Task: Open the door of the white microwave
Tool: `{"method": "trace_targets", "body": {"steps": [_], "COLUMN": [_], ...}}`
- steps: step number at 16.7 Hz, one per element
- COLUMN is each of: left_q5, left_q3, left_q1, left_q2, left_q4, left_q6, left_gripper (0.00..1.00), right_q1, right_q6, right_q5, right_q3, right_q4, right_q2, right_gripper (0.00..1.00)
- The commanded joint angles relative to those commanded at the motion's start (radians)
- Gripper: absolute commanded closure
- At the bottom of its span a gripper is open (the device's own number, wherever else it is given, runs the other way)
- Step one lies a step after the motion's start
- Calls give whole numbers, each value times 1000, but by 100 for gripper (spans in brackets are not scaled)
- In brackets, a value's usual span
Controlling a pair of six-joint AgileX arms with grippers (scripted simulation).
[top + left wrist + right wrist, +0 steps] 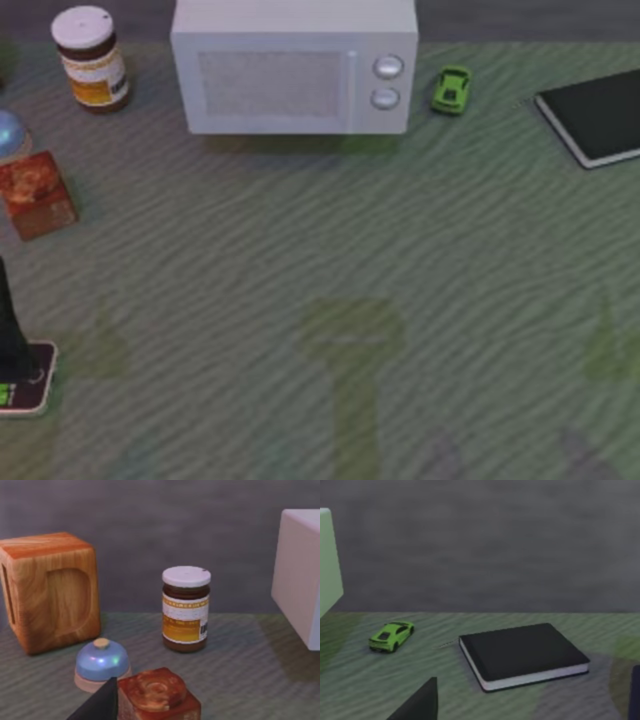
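The white microwave (pixel 293 65) sits at the far edge of the bench (pixel 330 260), a bit left of centre in the top view. The door (pixel 270 85) is closed flat against the front, its grey mesh window facing the camera; two round knobs (pixel 387 82) are stacked to its right. Nothing is touching the door.

Left arm (pixel 12 330) is at the top view's left edge, near side, well apart from the microwave. Of the left end effector (pixel 100 705) only a dark fingertip shows in the left wrist view, so cannot tell if released or clenched. The same goes for the right end effector (pixel 420 702) (one dark finger in its wrist view); the right arm does not show in the top view.

Clutter: jar (pixel 91 58) with white lid just left of the microwave, blue bell (pixel 101 662), reddish-brown block (pixel 36 194), wooden box (pixel 50 590), green toy car (pixel 451 89) right of the microwave, black book (pixel 598 117) far right.
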Motion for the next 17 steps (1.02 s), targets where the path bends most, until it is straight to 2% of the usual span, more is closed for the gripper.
{"method": "trace_targets", "body": {"steps": [4, 7, 11, 17], "left_q5": [-12, -63, -180, -400], "left_q3": [30, 141, 369, 786], "left_q1": [-16, -76, -204, -443], "left_q2": [31, 157, 464, 1087], "left_q4": [2, 5, -6, -50], "left_q6": [-9, -42, -104, -210], "left_gripper": [0, 0, 0, 0], "right_q1": [0, 0, 0, 0], "right_q6": [0, 0, 0, 0], "right_q5": [0, 0, 0, 0], "right_q3": [0, 0, 0, 0], "right_q4": [0, 0, 0, 0], "right_q2": [0, 0, 0, 0], "right_gripper": [0, 0, 0, 0]}}
